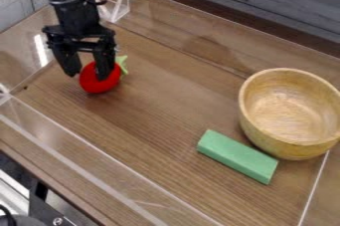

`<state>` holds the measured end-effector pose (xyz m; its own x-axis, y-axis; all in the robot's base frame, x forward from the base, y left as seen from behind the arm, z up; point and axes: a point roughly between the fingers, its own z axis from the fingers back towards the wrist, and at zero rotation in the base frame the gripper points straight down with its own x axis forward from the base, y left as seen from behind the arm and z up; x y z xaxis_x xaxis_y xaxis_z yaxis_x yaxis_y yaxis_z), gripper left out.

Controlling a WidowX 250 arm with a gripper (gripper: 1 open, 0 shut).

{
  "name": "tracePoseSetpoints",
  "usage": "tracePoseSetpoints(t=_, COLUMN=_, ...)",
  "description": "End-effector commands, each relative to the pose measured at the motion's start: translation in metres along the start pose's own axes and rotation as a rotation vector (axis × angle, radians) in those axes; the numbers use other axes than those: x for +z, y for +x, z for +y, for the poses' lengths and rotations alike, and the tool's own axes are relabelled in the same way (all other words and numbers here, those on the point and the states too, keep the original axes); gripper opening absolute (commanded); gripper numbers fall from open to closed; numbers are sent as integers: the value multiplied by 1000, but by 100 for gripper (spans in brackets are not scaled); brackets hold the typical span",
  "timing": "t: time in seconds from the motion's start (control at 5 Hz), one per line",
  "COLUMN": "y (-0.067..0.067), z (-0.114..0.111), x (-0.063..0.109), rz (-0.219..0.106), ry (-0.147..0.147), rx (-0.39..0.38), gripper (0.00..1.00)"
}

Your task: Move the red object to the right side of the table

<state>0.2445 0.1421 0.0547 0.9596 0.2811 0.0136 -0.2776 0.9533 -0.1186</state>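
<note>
The red object point(98, 80), a small rounded toy fruit with a green leafy top, lies on the left part of the brown wood-grain table point(173, 120). My gripper point(85, 61) points straight down over it, open, with one black finger on each side of the fruit's upper part. The fingertips hide part of the fruit. I cannot tell whether the fingers touch it.
A wooden bowl point(291, 112) stands at the right side of the table. A green rectangular block point(238, 156) lies in front of the bowl, near the front edge. Low clear acrylic walls point(60, 135) run around the tabletop.
</note>
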Motion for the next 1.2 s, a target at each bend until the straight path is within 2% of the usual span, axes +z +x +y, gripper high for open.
tracePoseSetpoints(t=0.0, y=15, z=14, x=7, rz=-59, ry=4, rx=1, gripper=100)
tracePoseSetpoints(t=0.2, y=23, z=24, x=7, rz=-73, ry=-3, rx=13, gripper=100)
tracePoseSetpoints(t=0.4, y=33, z=25, x=11, rz=-71, ry=-13, rx=-26, gripper=100)
tracePoseSetpoints(t=0.8, y=45, z=23, x=8, rz=-38, ry=-22, rx=-104, gripper=100)
tracePoseSetpoints(t=1.0, y=45, z=25, x=0, rz=-19, ry=-25, rx=-132, gripper=100)
